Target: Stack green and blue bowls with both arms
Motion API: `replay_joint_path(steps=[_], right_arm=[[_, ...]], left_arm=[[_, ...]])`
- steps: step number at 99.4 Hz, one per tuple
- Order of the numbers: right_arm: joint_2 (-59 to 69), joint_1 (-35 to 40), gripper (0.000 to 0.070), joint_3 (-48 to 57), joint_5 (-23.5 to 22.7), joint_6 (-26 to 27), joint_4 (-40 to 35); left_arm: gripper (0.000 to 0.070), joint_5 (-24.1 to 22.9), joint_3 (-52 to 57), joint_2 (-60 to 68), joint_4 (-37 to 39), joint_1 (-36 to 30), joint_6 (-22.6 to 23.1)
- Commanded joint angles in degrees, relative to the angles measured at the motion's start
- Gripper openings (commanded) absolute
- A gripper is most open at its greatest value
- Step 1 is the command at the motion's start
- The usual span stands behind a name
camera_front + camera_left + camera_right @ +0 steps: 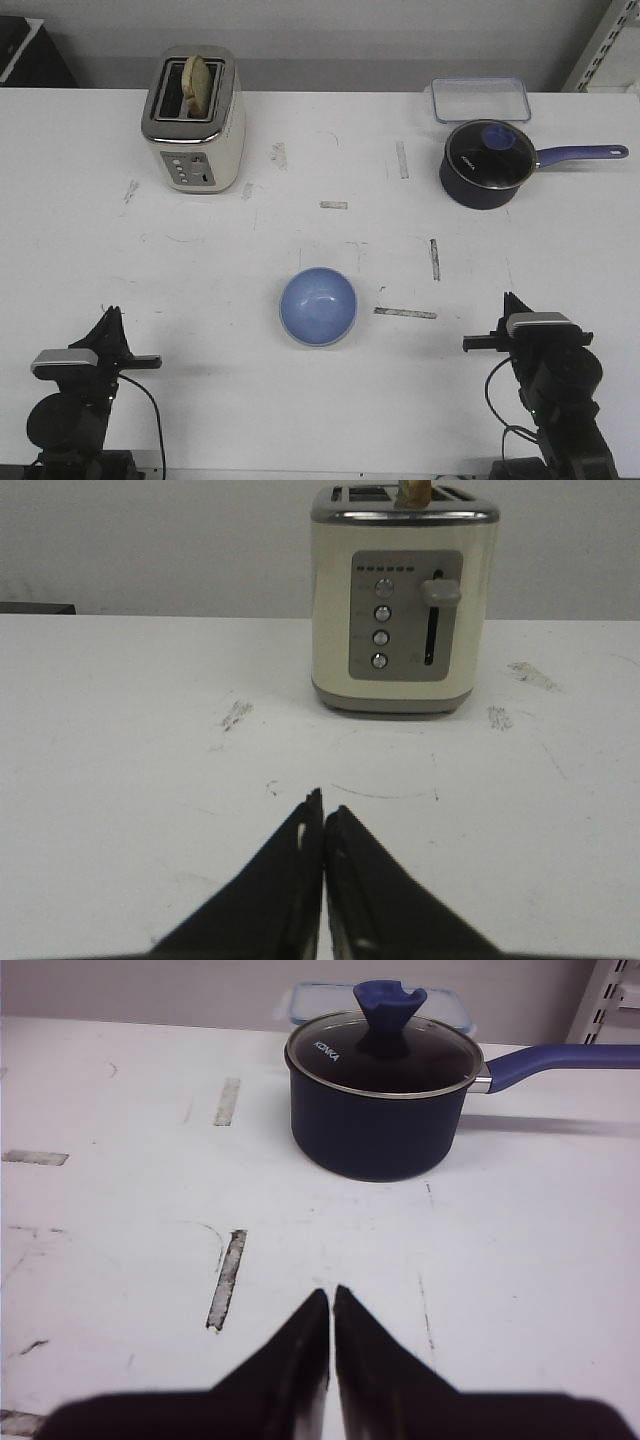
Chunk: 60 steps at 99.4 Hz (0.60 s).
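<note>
Only the front view shows the blue bowl [318,306]; wrist views show both grippers [323,815] [332,1300] pressed together

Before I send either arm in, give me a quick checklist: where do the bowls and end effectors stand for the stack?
1. Blue bowl located: ok, upright at the table's middle, between the arms.
2. Green bowl located: not ok, no green bowl shows in any view; whether it sits under the blue one, cannot tell.
3. Left end effector ready to grasp: not ok, fingers shut and empty, facing the toaster.
4. Right end effector ready to grasp: not ok, fingers shut and empty, facing the saucepan.
5. Space around the blue bowl: ok, toaster, saucepan and clear container all stand farther back.
</note>
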Motion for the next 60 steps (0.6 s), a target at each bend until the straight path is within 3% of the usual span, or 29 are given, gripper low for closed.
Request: replay_joint_path(steps=[1, 26, 60], right_arm=[[0.1, 0.1, 0.0, 0.5, 0.0, 1.0, 0.7], [0.1, 0.1, 0.0, 0.5, 0.0, 1.0, 0.7], [0.1, 0.1, 0.0, 0.5, 0.0, 1.0, 0.8]], left_arm=[[0.0001, -0.1, -3.3, -1.2, 3.1, 0.2, -0.9], [0.0001, -0.1, -13.3, -2.4, 11.0, 0.4, -0.7], [0.0001, 0.0, -13.1, -2.3, 11.2, 0.4, -0.5]])
